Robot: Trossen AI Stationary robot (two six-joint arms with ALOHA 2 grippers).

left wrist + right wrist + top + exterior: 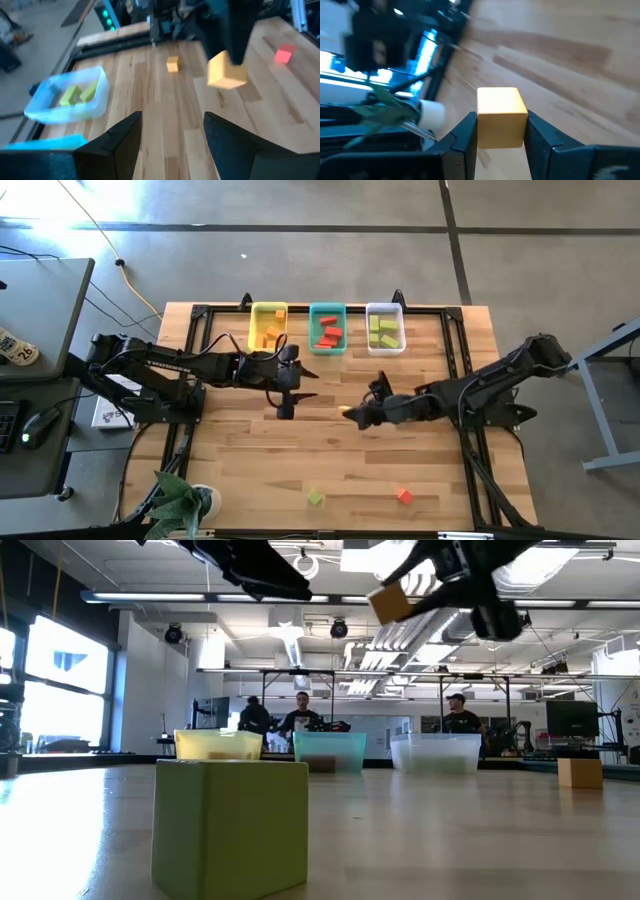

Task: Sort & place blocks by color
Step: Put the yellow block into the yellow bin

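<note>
Nearest the table's front edge lie two loose blocks, a light green block [315, 497] to the left and a red block [404, 496] to the right of it, well apart from each other and from both my grippers. Farther in, around the middle of the table, my right gripper [352, 416] is clamped on an orange block [501, 117]; the block sits squarely between my two dark fingers [464, 137], lifted clear of the wood, and in the level view it hangs high above the tabletop. To its left, also mid-table, my left gripper [284, 410] hangs with its fingers spread apart and nothing between them, pointing toward the right arm. Seen past its fingers, another small orange block [172, 63] rests on the wood beyond. At the far edge stand three bins in a row: the yellow bin [267, 327] on the left holding orange pieces, the teal bin [327, 328] in the middle holding red ones, and the clear bin [385, 328] on the right holding light green ones.
</note>
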